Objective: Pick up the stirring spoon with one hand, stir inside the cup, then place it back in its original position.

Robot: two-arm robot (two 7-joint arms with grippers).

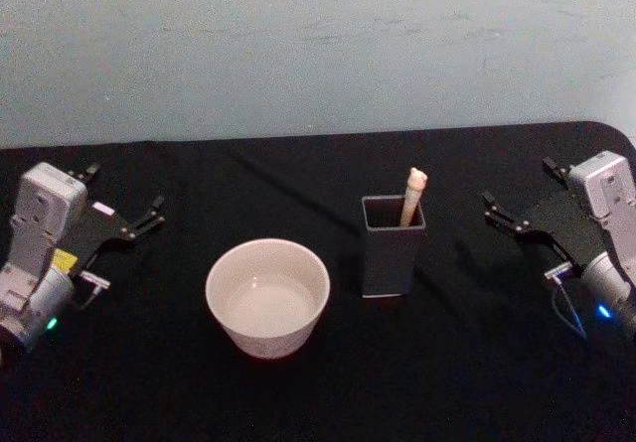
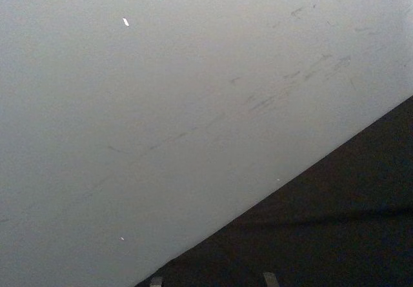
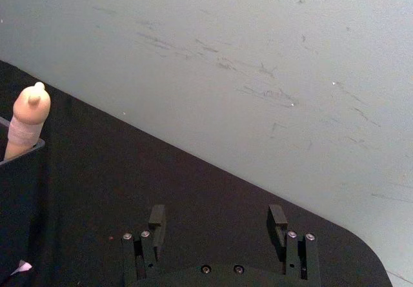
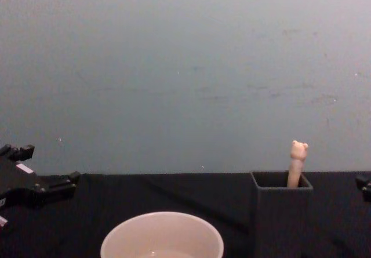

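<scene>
The stirring spoon (image 1: 413,192) stands upright in the dark grey square holder (image 1: 391,246), its bear-head top (image 4: 298,150) poking above the rim. To the holder's left sits the wide cream cup (image 1: 267,298). My right gripper (image 1: 519,184) rests open at the table's right side, well clear of the holder, with nothing between its fingers. In the right wrist view the spoon (image 3: 29,116) shows off to the side of the open right gripper (image 3: 217,222). The left gripper (image 1: 124,192) lies open at the far left, apart from the cup (image 4: 162,235).
A black cloth covers the table (image 1: 318,392), which ends at a pale wall (image 1: 318,45) behind. The table's rounded back right corner (image 1: 611,129) is near the right arm. Bare cloth lies between each gripper and the objects.
</scene>
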